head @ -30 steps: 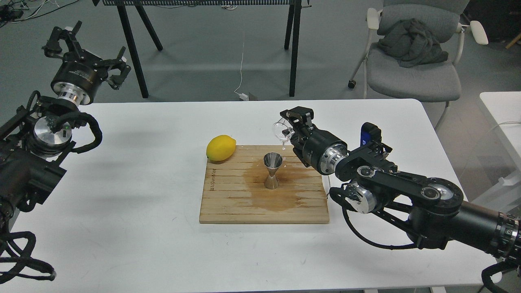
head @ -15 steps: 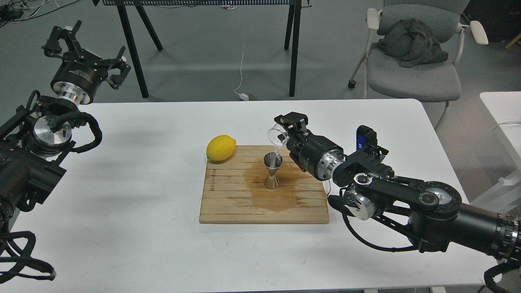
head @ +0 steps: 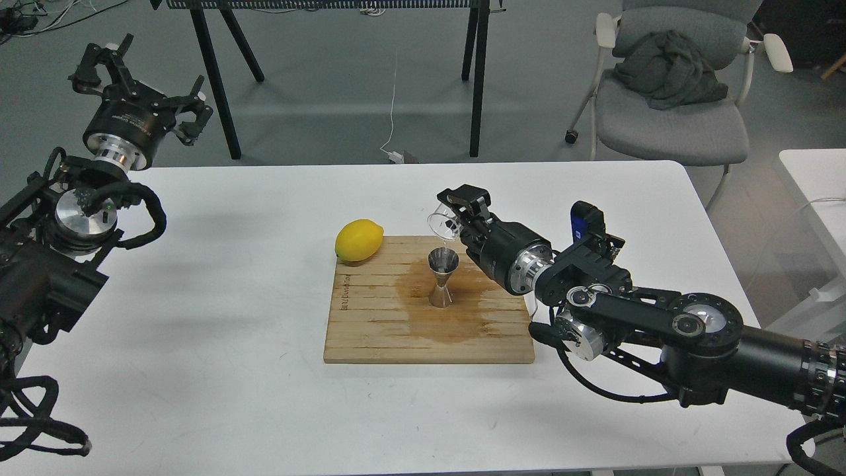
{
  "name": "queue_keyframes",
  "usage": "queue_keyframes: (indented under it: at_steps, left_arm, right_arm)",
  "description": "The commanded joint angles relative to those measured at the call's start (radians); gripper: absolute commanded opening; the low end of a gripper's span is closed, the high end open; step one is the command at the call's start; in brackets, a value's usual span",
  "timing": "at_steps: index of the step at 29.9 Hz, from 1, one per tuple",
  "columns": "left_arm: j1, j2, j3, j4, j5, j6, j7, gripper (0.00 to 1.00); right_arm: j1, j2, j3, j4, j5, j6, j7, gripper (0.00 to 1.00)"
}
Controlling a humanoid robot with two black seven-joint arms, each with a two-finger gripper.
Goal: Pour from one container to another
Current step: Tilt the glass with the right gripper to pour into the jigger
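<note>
A shiny steel jigger [head: 442, 277] stands upright near the middle of a wooden cutting board [head: 370, 330], in a dark wet stain. My right gripper [head: 456, 213] is shut on a small clear cup [head: 441, 223], held tilted just above and behind the jigger's rim, its mouth facing left. A thin thread of liquid seems to run from the cup toward the jigger. My left gripper [head: 135, 66] is raised far off at the upper left, open and holding nothing.
A yellow lemon [head: 359, 240] lies at the board's back left corner. The board rests on a white table [head: 198, 264]. Behind the table stand black trestle legs [head: 218, 73] and a grey chair [head: 674, 99] with a dark cloth.
My right gripper has carried the tilted cup leftward and slightly down, from right of the jigger to directly over its rim. The left arm stays still.
</note>
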Motion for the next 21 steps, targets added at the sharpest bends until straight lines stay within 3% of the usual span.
queue_keyframes:
  at_steps: [1, 21]
  left_arm:
    - [0.0, -0.002, 0.0, 0.003, 0.0, -0.001, -0.006, 1.0]
    - [0.0, -0.005, -0.002, 0.003, 0.0, -0.001, -0.006, 1.0]
  right_arm:
    - [0.002, 0.003, -0.005, -0.001, -0.002, 0.0, 0.001, 0.32]
    - [0.089, 0.0, -0.121, -0.006, -0.06, -0.008, 0.008, 0.32]
